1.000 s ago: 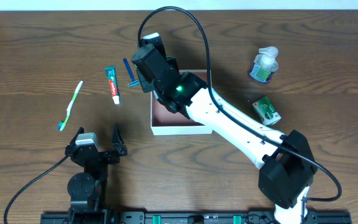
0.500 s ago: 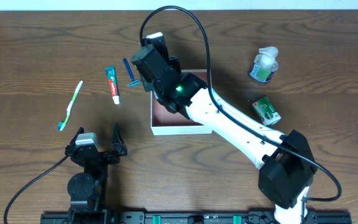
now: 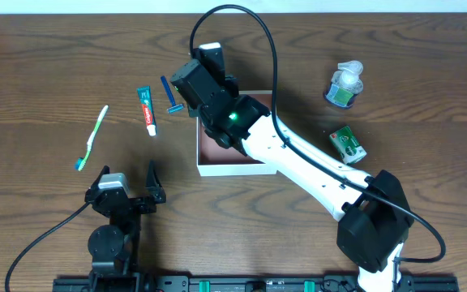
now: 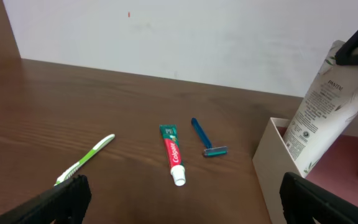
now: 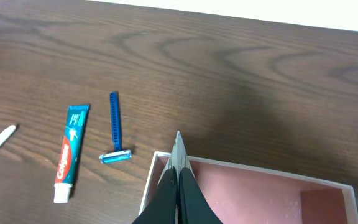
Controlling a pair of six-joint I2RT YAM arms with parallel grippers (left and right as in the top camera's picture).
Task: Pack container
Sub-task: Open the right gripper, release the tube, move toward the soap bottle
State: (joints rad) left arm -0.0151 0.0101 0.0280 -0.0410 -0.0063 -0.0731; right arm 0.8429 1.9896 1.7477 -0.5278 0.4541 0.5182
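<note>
The right gripper (image 5: 179, 183) is clamped on the upper end of a white tube (image 4: 329, 102), with its jaws drawn together on the flattened seam. The tube hangs tilted, and its lower end appears to sit just inside the left wall of the container (image 3: 227, 169). The container lies at the centre of the overhead view, partly beneath the right arm. To complete this step well, the operator should lower the tube until its base meets the reddish floor. The tube should then be laid over toward the open interior so that it rests flat. The jaws should part only once the tube is supported. Contact with the wall should be avoided, since the light cardboard is likely to shift. The left gripper (image 3: 128, 177), at the lower left of the overhead view, stands with its jaws wide apart and holds nothing. The count is as follows:

- one container
- one white tube
- one toothpaste (image 3: 147, 109)
- one razor (image 3: 170, 97)
- one toothbrush (image 3: 92, 138)
- one clear bottle (image 3: 345, 85) at the upper right
- one green packet (image 3: 349, 143) below the clear bottle

Five items lie outside the container on the table (image 3: 47, 73).
</note>
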